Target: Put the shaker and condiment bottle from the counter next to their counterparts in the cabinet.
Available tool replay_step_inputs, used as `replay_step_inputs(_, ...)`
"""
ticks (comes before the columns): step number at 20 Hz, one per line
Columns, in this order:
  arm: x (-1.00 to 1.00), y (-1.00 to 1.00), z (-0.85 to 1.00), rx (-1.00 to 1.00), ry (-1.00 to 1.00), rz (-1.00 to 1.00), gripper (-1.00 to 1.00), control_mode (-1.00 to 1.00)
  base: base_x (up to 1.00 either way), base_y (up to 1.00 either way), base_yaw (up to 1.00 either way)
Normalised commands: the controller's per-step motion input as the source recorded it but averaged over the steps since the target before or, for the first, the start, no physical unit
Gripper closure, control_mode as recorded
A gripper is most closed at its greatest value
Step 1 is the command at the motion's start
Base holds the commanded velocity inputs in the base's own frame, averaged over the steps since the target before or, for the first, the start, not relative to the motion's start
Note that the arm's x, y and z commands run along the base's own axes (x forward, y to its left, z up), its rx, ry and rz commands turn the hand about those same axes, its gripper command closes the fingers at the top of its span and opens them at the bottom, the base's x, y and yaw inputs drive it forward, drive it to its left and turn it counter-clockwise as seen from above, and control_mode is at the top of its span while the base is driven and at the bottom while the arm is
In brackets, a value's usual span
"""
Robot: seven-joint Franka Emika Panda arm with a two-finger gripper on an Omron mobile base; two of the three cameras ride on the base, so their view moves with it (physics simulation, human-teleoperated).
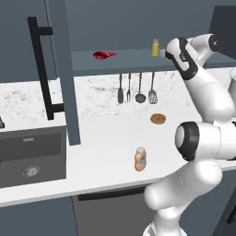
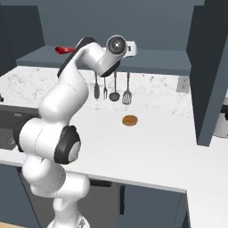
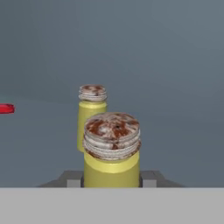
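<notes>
**Held shaker upright, its twin straight ahead on the cabinet shelf**

In the hand view we see the tool [image 3: 112, 183] clenched on the shaker [image 3: 112, 151], which stands upright between the finger tips at lower centre of the frame, cap up. Its counterpart, the second shaker [image 3: 92, 117], stands just behind and slightly left of it in that frame, also upright, deeper in the cabinet. So the coming move turns on this: the twin lies almost dead ahead of the tool, a little to frame left, and we judge that the held shaker has only to go down onto the shelf beside it. Both long axes are vertical, so no turning of the hand seems called for.

In the left base view the counterpart shaker [image 1: 155, 48] stands on the cabinet shelf [image 1: 129, 60] at upper centre-right, with the arm's wrist just to its right. The red item [image 1: 104, 55] lies well to the left on the same shelf, and shows as a red sliver at the left edge of the hand view; it is well apart from the path.

The condiment bottle [image 1: 140, 158] stands upright on the bench [image 1: 106, 138] at lower centre, not yet moved. Near it are a small round brown item [image 1: 158, 119] and hanging utensils [image 1: 136, 90] against the backsplash. The open cabinet door [image 1: 64, 69] with its black bar handle [image 1: 44, 69] hangs at frame left, clear of the arm.

The risk we judge is knocking the twin over if the tool pushes further in.
</notes>
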Motion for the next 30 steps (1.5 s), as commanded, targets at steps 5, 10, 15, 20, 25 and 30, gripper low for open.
replay_step_inputs(5, 0.59, -0.12, -0.15, 0.00, 0.00, 0.00, 1.00, -1.00, 0.00, 0.00, 0.00)
replay_step_inputs(10, 0.53, -0.13, -0.19, 0.00, 0.00, 0.00, 1.00, -1.00, 0.00, 0.00, 0.00)
replay_step_inputs(15, 0.30, -0.09, -0.35, 0.00, 0.00, 0.00, -1.00, -1.00, 0.00, 0.00, 0.00)
replay_step_inputs(20, 0.00, -0.16, -0.30, 0.05, 0.00, 0.00, -1.00, -1.00, 0.00, 0.00, 0.00)
replay_step_inputs(25, 0.00, -0.21, -0.08, 0.07, 0.00, 0.00, -1.00, -1.00, 0.00, 0.00, 0.00)
replay_step_inputs(30, -0.18, -0.20, 0.00, 0.07, 0.00, 0.00, -1.00, -1.00, 0.00, 0.00, 0.00)
